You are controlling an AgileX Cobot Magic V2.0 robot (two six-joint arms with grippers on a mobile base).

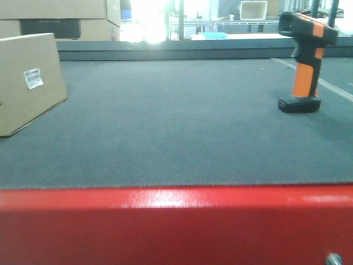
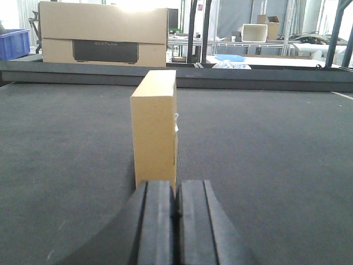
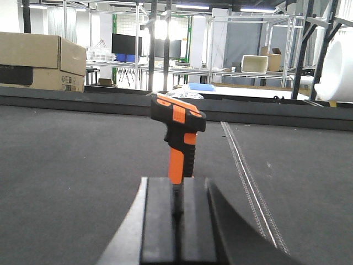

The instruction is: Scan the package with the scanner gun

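Fingers (image 2: 157, 221) of the left gripper (image 2: 176, 190) fill the bottom of the left wrist view, pressed flat together with nothing between them. The right gripper (image 3: 176, 190) looks the same in its own view: pads closed and empty. Neither gripper shows in the front view, where a red edge (image 1: 176, 221) lies nearest and a dark mat (image 1: 176, 127) runs beyond it.

Next out, at 12 o'clock from the left gripper, the package (image 2: 154, 130) stands on the mat. It is apart from the fingertips and turns a narrow face toward them, with its length running away from the camera. From the front it sits at about 10 o'clock, with its white label (image 1: 33, 78) on the broad face turned toward the middle of the mat.

Dead ahead of the right gripper, also at 12 o'clock and not touching it, the scanner gun (image 3: 177, 132) stands on its flat base. Its orange handle is upright and its head points toward 9 o'clock. From the front it is at about 2 o'clock, well apart from the package.

So the right arm is the nearer one for the scanner. Its jaws would need to part and move straight in around the vertical handle.

Farthest back are large printed cartons (image 2: 105, 36) and a white bin (image 3: 254, 63).
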